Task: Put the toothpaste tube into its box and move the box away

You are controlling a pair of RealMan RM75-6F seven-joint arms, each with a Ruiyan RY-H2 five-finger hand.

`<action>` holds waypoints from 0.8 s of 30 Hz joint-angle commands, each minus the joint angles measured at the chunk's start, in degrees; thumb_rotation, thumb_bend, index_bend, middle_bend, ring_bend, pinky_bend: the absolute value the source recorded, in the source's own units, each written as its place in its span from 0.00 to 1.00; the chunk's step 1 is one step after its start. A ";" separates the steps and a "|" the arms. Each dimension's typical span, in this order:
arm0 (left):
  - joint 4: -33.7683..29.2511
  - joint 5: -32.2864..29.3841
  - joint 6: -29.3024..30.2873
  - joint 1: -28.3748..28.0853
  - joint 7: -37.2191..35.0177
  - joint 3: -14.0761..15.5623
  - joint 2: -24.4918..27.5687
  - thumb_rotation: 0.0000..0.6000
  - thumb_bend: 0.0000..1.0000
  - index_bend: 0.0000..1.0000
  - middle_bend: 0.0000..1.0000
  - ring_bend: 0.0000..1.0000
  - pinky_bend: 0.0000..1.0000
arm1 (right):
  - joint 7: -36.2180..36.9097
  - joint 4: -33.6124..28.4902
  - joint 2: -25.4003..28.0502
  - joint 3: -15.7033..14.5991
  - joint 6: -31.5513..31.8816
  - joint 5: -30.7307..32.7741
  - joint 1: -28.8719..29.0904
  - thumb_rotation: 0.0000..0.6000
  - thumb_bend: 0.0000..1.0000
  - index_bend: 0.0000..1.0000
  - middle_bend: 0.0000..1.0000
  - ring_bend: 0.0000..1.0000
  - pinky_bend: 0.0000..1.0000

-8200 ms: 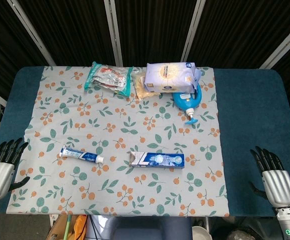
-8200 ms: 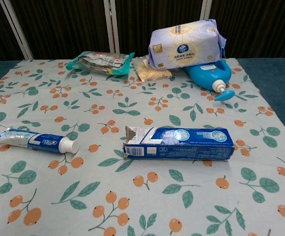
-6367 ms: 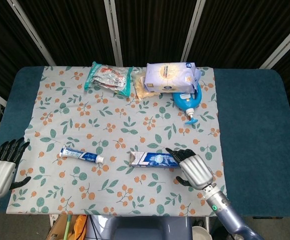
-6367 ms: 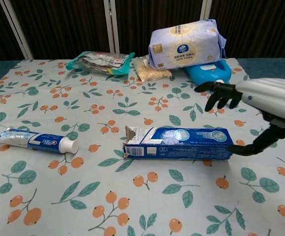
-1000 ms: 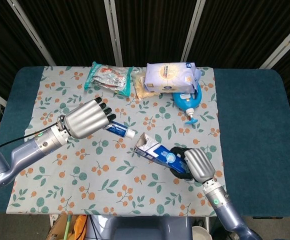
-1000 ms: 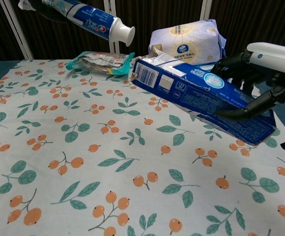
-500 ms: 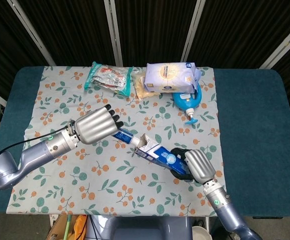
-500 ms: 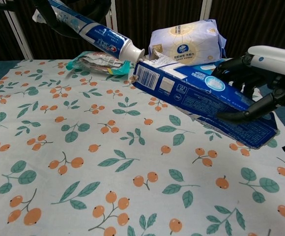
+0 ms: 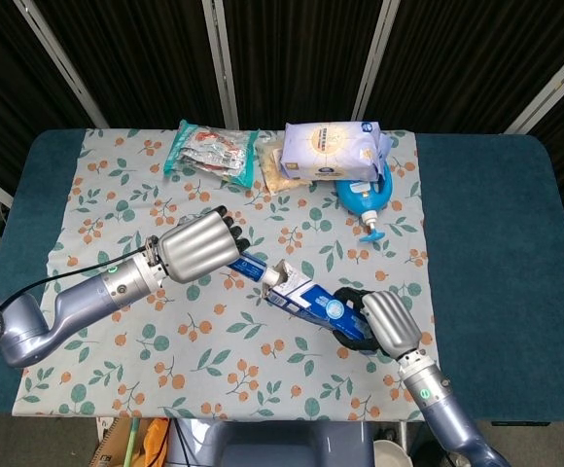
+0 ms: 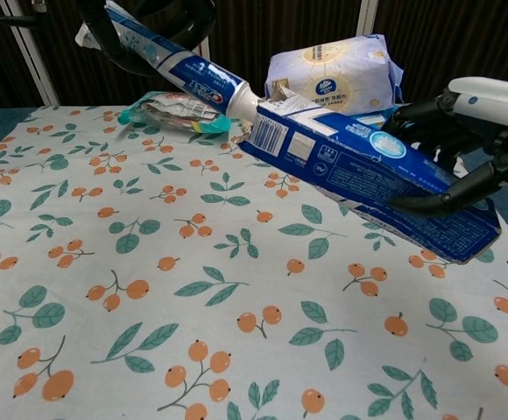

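While the left hand gripped the toothpaste tube by its tail end, fingers curled round it, the tube sloped down with its white cap at the mouth of the box; whether the cap had entered could not be told

Right hand: fingers wrapped over the box's far end, thumb pressed to its side; box held clear of the tablecloth, open end raised toward the tube, closed end lowest

Tube, handling, judged: light, soft-walled, glossy, likely to bend or slip if squeezed mid-body; the stiffer crimped tail or the shoulder behind the cap should give the surest hold

Box, handling, judged: thin card, light, easily crushed; end flaps splayed and ragged, liable to catch the cap; best held across its long edges near the closed end, as it was

Box, contents: nothing seen inside; interior hidden in both views

Beyond the box, at the cloth's far edge:
- tissue pack, soft plastic wrap, bulging full
- blue pump bottle, lying on its side partly under the tissue pack; fill not visible
- small clear bag of pale contents, partly under the tissue pack
- green-edged snack packet, left of the clear bag, sealed as far as seen
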 commanded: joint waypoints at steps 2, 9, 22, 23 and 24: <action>-0.01 -0.21 0.30 -0.21 0.42 -0.33 -0.20 1.00 0.51 0.61 0.69 0.64 0.61 | 0.19 -0.02 0.31 0.10 0.02 0.02 -0.07 1.00 0.39 0.58 0.57 0.57 0.60; -0.04 -1.00 0.47 0.12 0.68 -0.22 0.29 1.00 0.51 0.61 0.69 0.64 0.61 | 1.38 0.30 0.71 0.17 -0.36 0.72 -0.24 1.00 0.39 0.58 0.57 0.57 0.60; 0.38 -1.25 0.13 -1.46 2.79 -0.82 -3.17 1.00 0.51 0.61 0.69 0.64 0.61 | 2.64 -1.27 0.94 0.64 -0.34 0.68 -0.29 1.00 0.39 0.58 0.57 0.57 0.60; 0.50 -1.33 0.23 -1.65 3.13 -1.03 -3.58 1.00 0.51 0.61 0.69 0.64 0.61 | 2.96 -1.47 1.00 0.79 -0.23 0.77 -0.36 1.00 0.39 0.58 0.57 0.57 0.60; 0.63 -1.26 0.39 -1.83 3.45 -1.24 -3.86 1.00 0.51 0.61 0.69 0.64 0.61 | 3.22 -1.61 1.07 0.89 -0.18 0.87 -0.39 1.00 0.39 0.58 0.57 0.57 0.60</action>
